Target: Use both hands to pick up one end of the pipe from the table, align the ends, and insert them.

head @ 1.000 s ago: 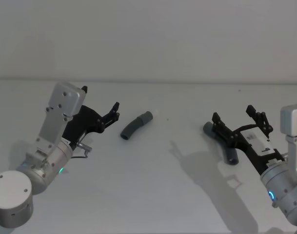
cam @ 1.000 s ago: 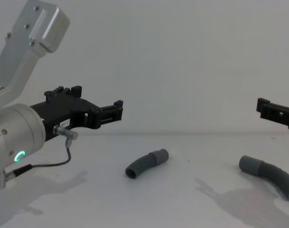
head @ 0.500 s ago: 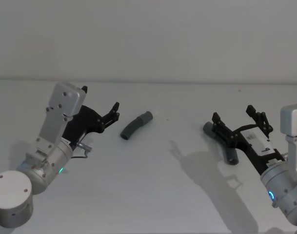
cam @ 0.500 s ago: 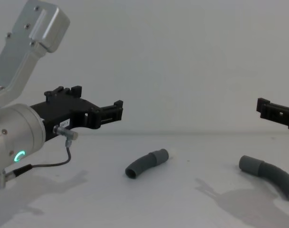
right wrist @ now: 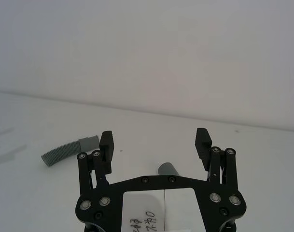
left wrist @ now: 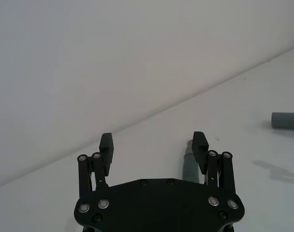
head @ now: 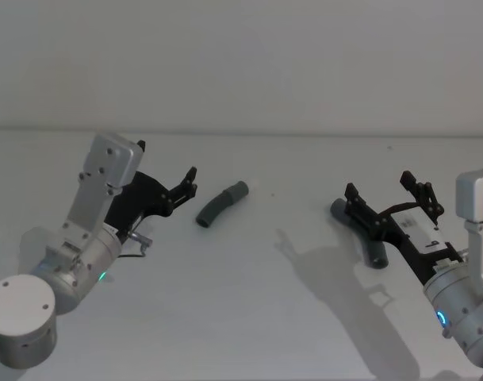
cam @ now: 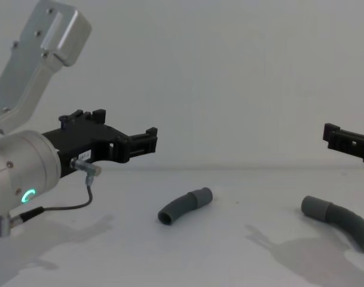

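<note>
Grey hose unmoved, left gripper nearer

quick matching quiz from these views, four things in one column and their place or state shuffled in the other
1 left pincer
2 right pincer
3 left hose piece
4 right hose piece

a on the table, partly beneath a pincer in the head view
b open, white label on its back
c open, raised on the robot's left side
d on the table in the open, between the two arms

Pairs: 1-c, 2-b, 3-d, 4-a
</note>
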